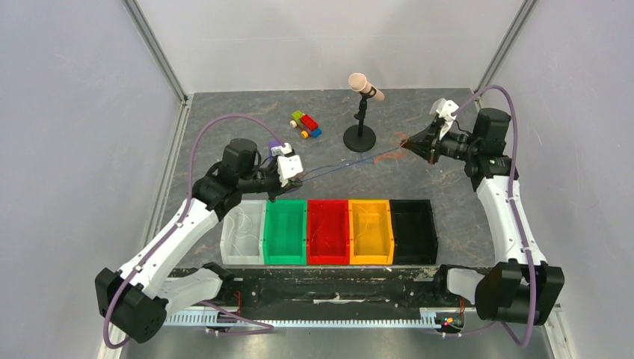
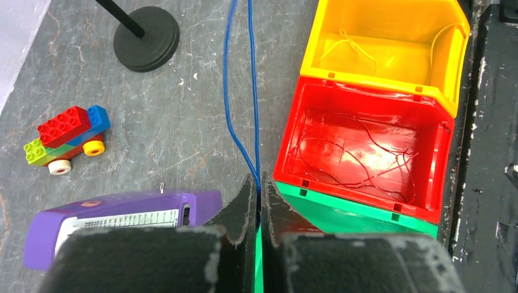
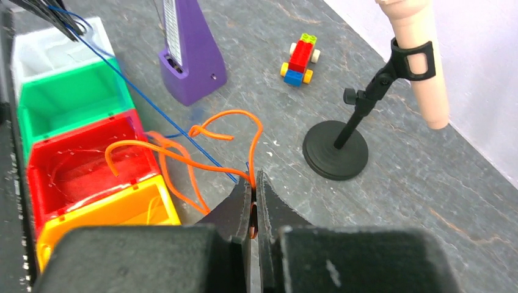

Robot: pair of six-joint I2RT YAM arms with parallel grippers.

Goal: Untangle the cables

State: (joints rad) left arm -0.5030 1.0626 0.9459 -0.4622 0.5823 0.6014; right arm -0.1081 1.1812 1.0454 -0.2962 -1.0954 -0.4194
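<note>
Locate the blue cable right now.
Top view: the blue cable stretches mid-table between the shut left tool and right tool, beyond the red bin, nearer than the mic stand.

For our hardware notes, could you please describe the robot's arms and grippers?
The left arm and right arm: white shells, black joints, a thick purple cable each. The left gripper and right gripper: two black wedge-shaped fingers, edges scuffed grey.
</note>
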